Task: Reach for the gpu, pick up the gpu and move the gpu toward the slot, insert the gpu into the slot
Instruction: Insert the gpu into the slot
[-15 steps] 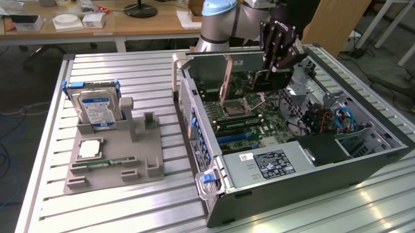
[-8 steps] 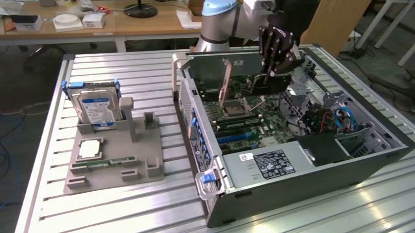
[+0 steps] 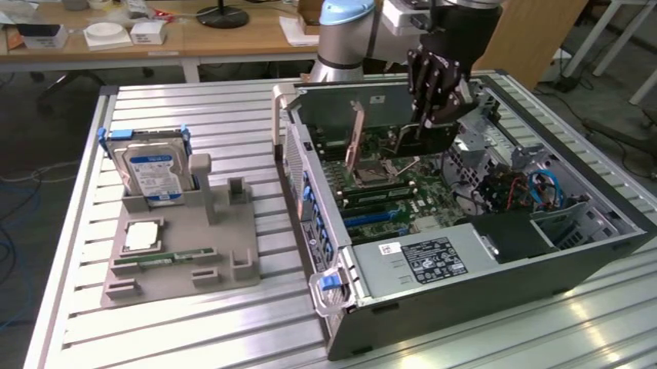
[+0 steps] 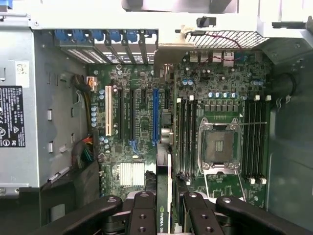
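Gripping the gpu point(image 4: 163, 196) edge-on, the gripper point(image 3: 436, 117) hangs over the open case point(image 3: 493, 296), at 1 o'clock in the exterior view. Pickup looks done; the card sits clear of the blue slot point(image 4: 155, 115), not yet inserted.

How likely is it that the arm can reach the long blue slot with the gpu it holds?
Probably yes: the case is open, the slot lies bare with no cable or card across it, and the fingers grip the gpu above the motherboard.
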You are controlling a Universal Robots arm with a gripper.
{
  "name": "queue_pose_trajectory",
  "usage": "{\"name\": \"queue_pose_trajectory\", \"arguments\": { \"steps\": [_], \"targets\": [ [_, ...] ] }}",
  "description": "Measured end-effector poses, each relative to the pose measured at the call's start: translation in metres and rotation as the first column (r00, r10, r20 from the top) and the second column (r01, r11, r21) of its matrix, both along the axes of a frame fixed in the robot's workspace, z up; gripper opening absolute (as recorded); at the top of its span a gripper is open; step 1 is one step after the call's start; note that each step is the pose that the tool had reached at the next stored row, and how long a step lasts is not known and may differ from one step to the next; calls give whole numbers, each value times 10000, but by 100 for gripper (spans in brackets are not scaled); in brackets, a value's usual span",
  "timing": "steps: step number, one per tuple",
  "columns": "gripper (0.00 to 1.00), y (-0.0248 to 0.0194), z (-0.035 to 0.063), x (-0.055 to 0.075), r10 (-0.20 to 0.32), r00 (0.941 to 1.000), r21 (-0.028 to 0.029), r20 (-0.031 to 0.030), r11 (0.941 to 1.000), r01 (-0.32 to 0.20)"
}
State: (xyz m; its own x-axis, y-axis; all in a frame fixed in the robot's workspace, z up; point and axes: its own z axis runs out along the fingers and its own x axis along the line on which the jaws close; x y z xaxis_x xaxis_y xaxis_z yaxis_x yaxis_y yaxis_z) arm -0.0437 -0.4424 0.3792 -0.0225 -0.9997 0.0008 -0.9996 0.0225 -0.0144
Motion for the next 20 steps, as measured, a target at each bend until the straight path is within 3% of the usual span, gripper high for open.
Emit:
{"name": "queue_pose_trajectory", "arguments": {
  "steps": [3, 20],
  "targets": [
    [26, 3, -42, -2, -159, 9999, 36, 4, 9999, 159],
    [26, 13, -344, -9, -240, 9997, 16, 17, 9997, 240]
  ]
}}
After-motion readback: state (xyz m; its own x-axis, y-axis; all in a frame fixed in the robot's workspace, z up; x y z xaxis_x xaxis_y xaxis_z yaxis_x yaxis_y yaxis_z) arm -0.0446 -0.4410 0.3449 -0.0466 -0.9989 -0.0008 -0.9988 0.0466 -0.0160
